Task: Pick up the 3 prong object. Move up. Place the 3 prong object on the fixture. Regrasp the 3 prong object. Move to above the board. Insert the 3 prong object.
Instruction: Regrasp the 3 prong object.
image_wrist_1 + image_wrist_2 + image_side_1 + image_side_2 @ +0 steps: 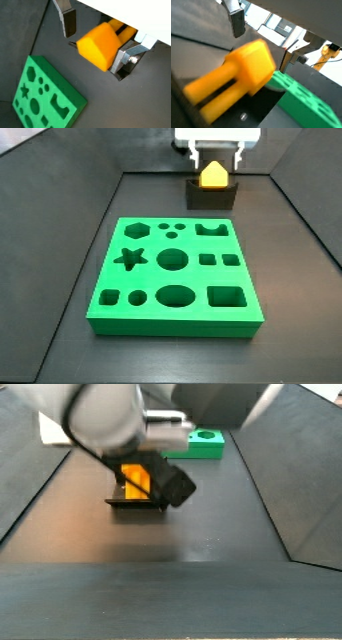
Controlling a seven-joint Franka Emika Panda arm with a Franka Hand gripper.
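Note:
The orange-yellow 3 prong object (215, 174) sits in the notch of the dark fixture (211, 197) at the far end of the floor. It also shows in a side view (135, 479) on the fixture (138, 503). My gripper (218, 150) is right above it and open. In both wrist views the jaws stand apart around the piece (99, 46) (238, 75). One silver finger (69, 22) is clear of it and the other finger (127, 57) is close beside it. The green board (174, 278) lies in the middle of the floor, apart from the fixture.
Dark sloping walls enclose the floor on both sides (80, 228). The board also shows in the wrist views (47, 97) (304, 102) and at the far end in a side view (205, 442).

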